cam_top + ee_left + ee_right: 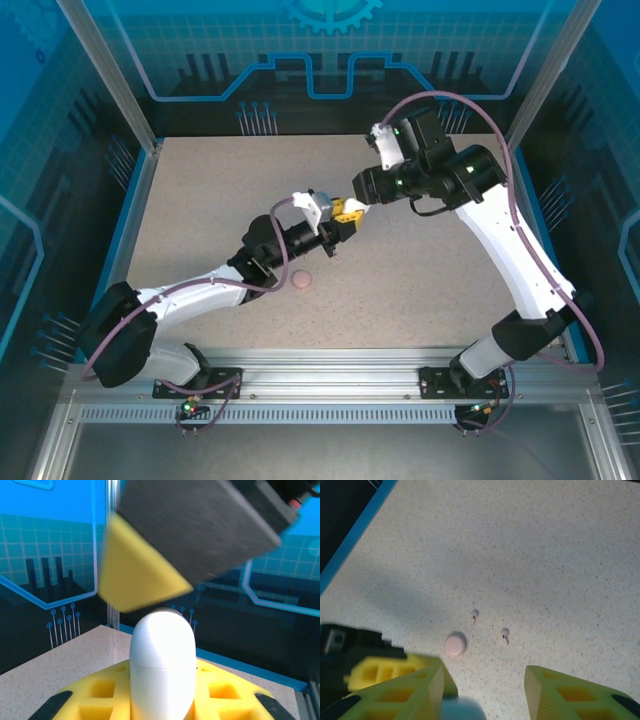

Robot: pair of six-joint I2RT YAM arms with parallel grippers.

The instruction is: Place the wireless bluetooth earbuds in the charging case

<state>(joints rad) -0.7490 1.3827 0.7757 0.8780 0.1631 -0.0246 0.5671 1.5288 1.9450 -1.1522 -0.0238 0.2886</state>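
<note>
Left tool (338,233): fingers together, clamped on the one white charging case (162,665). The case stands upright between the yellow fingers at bottom centre of the left wrist view, with a thin seam line across its body.

Right tool (351,210): yellow fingers apart, with a clear gap between them at the bottom of the right wrist view. It hangs just above the case, at centre of the top view. One yellow fingertip (135,575) sits just over the case's rounded top; cannot tell whether it touches.

Count: 2 arms, 2 tools, 1 case, 2 earbuds, 1 pinkish disc.

Earbuds (474,615): both lie loose on the speckled desk (545,555) at centre of the right wrist view, near each other and not touching. The second earbud (505,635) lies to the lower right of the first. Each is tiny and pale.

Pinkish disc (455,645): round, on the desk to the lower left of the first earbud and apart from it. In the top view it lies below the left tool.
</note>
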